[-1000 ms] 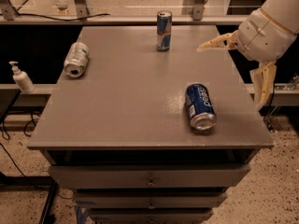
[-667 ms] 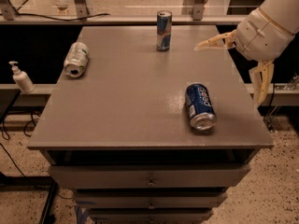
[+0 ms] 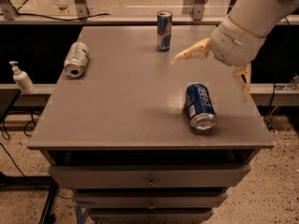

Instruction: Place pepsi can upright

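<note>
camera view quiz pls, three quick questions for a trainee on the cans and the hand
1. True or false: the pepsi can lies on its side on the table.
2. How many cans on the table lie on their side? A one, B two, C three.
3. Fill in: the hand, over the right part of the table just behind the pepsi can, is ____ and holds nothing.

Key
1. True. It lies near the front right corner.
2. B. The pepsi can and the silver-and-green can lie down; the slim blue-and-silver can stands upright at the back.
3. open
</note>
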{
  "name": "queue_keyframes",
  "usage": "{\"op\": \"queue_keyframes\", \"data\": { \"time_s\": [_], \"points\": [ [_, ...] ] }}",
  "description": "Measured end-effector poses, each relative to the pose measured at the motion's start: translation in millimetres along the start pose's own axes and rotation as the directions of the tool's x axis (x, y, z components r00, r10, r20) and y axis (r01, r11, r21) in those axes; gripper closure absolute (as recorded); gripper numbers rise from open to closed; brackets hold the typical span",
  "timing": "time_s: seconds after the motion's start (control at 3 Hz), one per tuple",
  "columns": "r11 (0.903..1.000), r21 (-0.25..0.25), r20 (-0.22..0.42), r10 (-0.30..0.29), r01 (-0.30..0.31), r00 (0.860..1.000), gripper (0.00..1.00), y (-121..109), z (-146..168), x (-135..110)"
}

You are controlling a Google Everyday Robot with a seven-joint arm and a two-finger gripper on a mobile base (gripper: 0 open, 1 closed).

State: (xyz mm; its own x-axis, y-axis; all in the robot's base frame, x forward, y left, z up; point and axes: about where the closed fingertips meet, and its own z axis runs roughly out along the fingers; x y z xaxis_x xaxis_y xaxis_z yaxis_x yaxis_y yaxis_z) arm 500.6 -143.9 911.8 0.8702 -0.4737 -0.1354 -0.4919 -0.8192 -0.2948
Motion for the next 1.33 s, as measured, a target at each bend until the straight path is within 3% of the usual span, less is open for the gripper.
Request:
{"op": "queue_keyframes", "data": {
  "time_s": [0.33, 0.67, 1.0, 1.33],
  "points": [
    [0.9758, -0.048, -0.006, -0.214, 0.213, 0.977, 0.0, -3, 6, -2],
    [0.9162, -0.086, -0.03, -0.395, 0.391, 0.918, 0.0, -3, 10, -5],
    [0.8386, -0.129, -0.054, -0.539, 0.529, 0.841, 0.0, 1, 16, -6],
    [0.8029, -0.154, -0.079, -0.591, 0.576, 0.803, 0.0, 11, 25, 5]
  ]
}}
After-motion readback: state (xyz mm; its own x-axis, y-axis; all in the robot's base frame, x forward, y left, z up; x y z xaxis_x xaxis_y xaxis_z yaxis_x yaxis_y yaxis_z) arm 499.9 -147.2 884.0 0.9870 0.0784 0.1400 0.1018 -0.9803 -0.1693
